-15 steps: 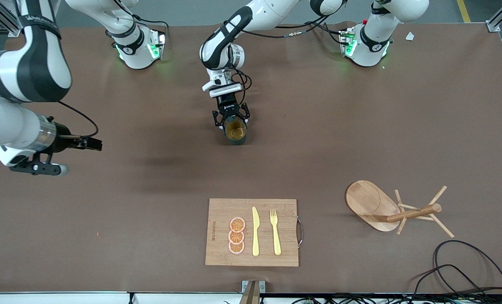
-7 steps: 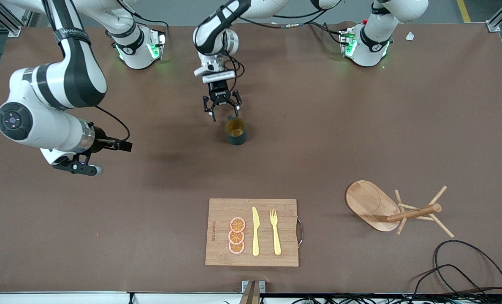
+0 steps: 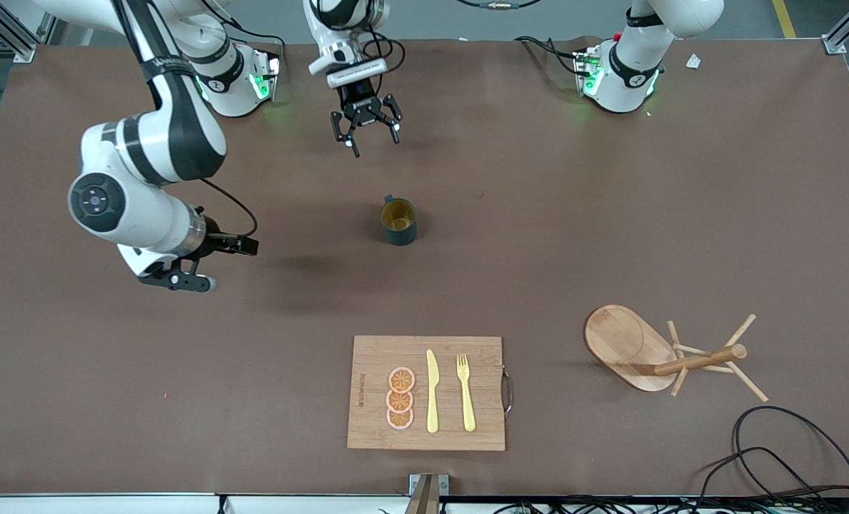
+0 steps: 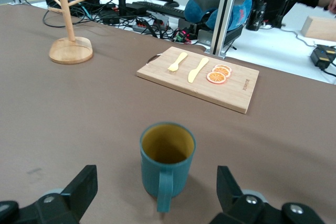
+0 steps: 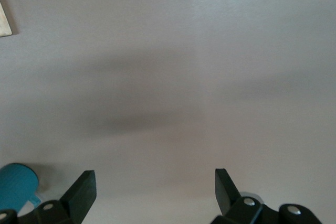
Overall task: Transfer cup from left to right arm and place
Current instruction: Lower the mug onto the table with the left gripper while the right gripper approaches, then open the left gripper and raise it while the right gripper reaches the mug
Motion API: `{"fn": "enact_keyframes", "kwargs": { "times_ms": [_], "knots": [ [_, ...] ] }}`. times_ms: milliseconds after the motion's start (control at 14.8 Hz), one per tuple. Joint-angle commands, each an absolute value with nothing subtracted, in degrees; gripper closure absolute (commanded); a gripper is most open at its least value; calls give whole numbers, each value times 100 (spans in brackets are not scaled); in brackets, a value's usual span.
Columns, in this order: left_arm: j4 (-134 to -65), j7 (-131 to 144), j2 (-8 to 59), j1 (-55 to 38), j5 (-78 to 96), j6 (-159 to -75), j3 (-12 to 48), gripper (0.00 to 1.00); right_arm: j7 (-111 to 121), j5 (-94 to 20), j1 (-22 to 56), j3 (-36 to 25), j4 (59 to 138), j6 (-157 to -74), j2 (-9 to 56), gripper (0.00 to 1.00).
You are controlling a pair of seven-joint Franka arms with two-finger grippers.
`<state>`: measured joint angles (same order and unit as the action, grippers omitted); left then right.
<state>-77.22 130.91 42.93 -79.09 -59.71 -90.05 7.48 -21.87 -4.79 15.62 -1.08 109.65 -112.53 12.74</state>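
The dark teal cylindrical mug [image 3: 398,221] stands upright (handle toward the bases), apart from both spread end effectors: left end effector [image 3: 365,132], right end effector [image 3: 213,265].

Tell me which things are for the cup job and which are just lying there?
For the job:
- cup, standing on the table, nobody holding it
- left end effector, open
- right end effector, open

Just lying about:
- cutting board with orange slices, knife and fork
- wooden mug tree
- black cable

Teal cup [image 3: 399,223] (yellow inside), brown table [image 3: 610,214], 3 orange slices [image 3: 400,398]
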Motion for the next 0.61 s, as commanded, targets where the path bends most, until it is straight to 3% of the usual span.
{"fn": "enact_keyframes", "kwargs": {
  "times_ms": [0, 271, 541],
  "knots": [
    [-7945, 12465, 3518, -7551, -5459, -9009, 721, 0, -2513, -659, 1871, -132, 11425, -11784, 1187, 0],
    [-7945, 11138, 2884, -6945, -4923, -8570, 721, 0, -2803, -809, 2389, -123, 12005, -12549, 1160, 0],
    [-8207, 10276, 2130, -6128, -4378, -8613, 738, 0, -3575, -967, 2952, -88, 12085, -12778, 1160, 0]
  ]
}}
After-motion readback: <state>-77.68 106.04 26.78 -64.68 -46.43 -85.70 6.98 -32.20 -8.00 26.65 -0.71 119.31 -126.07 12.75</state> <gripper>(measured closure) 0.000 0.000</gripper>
